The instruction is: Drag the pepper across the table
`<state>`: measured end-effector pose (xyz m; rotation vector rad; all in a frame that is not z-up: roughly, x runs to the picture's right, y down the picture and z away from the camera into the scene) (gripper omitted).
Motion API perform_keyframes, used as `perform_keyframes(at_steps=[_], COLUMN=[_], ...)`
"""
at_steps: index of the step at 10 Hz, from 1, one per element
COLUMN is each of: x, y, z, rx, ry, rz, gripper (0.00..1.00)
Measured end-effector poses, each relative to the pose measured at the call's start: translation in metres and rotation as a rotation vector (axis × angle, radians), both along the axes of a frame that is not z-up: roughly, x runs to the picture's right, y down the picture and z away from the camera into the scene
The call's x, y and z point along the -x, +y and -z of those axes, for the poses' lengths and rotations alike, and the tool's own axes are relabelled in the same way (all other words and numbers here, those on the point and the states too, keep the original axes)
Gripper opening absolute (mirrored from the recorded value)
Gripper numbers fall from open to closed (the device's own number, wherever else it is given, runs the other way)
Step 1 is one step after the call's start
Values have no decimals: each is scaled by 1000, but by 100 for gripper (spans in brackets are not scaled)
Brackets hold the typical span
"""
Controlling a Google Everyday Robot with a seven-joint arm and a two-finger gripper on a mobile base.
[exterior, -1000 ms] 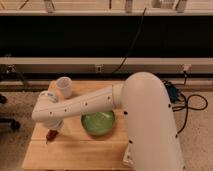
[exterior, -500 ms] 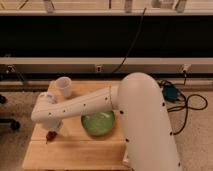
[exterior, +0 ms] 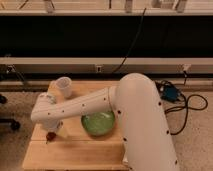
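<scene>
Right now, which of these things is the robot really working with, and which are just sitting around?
Part of the job:
- the pepper, small and dark red, near the table's left edge
- the table
- the gripper, down at the pepper

Just lying about:
- the green bowl, mid-table
- the white cup, at the far corner
- the blue box and cables on the floor

The bench is light matt wood in long planks. At its nine o'clock edge the gripper, in smooth white plastic-looking shell, hangs over the dull dark-red pepper. The green bowl at centre looks smooth, faintly glossy.
</scene>
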<state>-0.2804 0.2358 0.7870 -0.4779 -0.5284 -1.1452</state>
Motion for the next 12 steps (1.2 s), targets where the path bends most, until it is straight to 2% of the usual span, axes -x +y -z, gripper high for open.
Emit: perform_keyframes(at_steps=[1,2,4,5,6,9,11,12], x=[-2,-1,2,1,0,-32,-40,-39], y=[0,1,3,2,2,-2,-4,-4], z=[-2,-4,-5,-6,-7,-7,-7,-7], rx=[0,3,5,3,1,-1,-5,-6], ry=[1,1,-2,-1,-2,-4,-10,-14], rz=[0,3,5,4,2,-15,-24,-28], gripper=[60,57,60,57,50,16,1,0])
